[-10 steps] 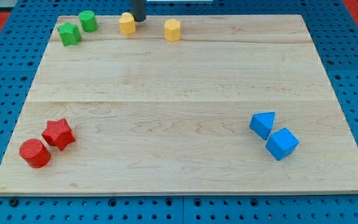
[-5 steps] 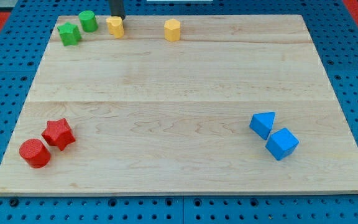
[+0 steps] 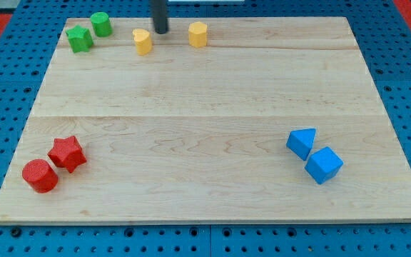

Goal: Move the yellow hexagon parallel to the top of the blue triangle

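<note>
The yellow hexagon [image 3: 198,34] sits near the view's top edge of the wooden board [image 3: 212,128], right of centre-left. The blue triangle [image 3: 302,142] lies at the lower right, touching a blue cube [image 3: 324,165] below it. My tip [image 3: 160,31] is down on the board between the yellow hexagon and a second yellow block [image 3: 143,41], closer to the second block, about fifty pixels left of the hexagon and not touching it.
A green star [image 3: 80,38] and a green cylinder [image 3: 101,24] sit at the top left. A red star [image 3: 67,153] and a red cylinder [image 3: 40,175] sit at the bottom left. Blue pegboard [image 3: 6,107] surrounds the board.
My tip swung left, then back right to between the two yellow blocks. The left yellow block was shoved left and then slightly down and right. The hexagon has not moved.
</note>
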You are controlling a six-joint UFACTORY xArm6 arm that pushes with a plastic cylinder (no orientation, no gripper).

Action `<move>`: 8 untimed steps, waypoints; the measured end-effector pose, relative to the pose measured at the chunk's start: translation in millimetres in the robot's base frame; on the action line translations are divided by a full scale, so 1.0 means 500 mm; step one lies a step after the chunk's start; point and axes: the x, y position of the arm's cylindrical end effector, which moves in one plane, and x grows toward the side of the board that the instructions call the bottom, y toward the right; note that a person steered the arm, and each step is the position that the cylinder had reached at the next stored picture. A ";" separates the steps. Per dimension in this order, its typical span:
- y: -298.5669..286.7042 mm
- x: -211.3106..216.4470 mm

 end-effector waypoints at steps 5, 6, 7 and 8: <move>0.318 0.184; 0.339 0.282; 0.341 0.202; 0.340 0.147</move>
